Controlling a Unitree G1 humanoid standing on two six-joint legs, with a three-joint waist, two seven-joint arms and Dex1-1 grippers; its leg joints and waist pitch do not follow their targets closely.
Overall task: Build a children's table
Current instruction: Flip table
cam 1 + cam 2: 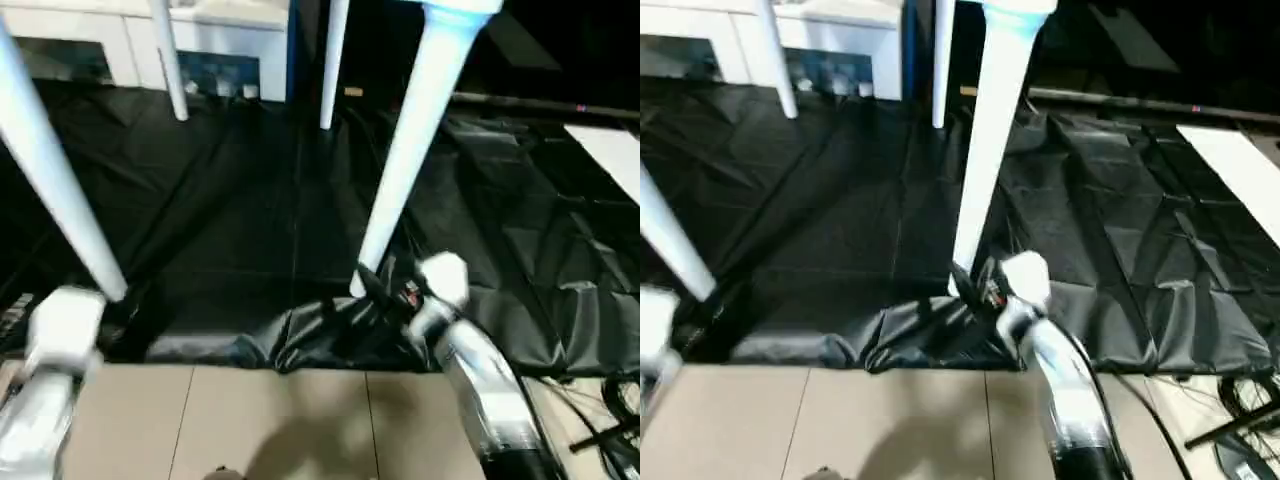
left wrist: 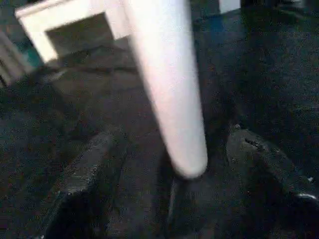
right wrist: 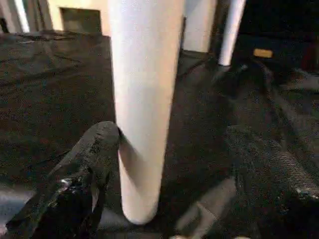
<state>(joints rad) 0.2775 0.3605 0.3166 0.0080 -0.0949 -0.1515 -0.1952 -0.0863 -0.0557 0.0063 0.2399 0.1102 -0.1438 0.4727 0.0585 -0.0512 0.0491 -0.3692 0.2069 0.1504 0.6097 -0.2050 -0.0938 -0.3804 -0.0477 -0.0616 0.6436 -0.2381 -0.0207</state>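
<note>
Upright white table legs (image 1: pixel 415 150) on black sheet (image 1: pixel 240 220)

The two head views look forward and steeply down from above the silver forearms, over the tan floor (image 1: pixel 300 420) near the robot onto the black sheet (image 1: pixel 250 220), out to the white cabinet (image 1: pixel 120 30) far left. They share nearly the whole scene. Each wrist view sits low and very close, looking along its fingers: the left at the near left leg (image 2: pixel 169 89), the right at the near right leg (image 3: pixel 142 99).
</note>
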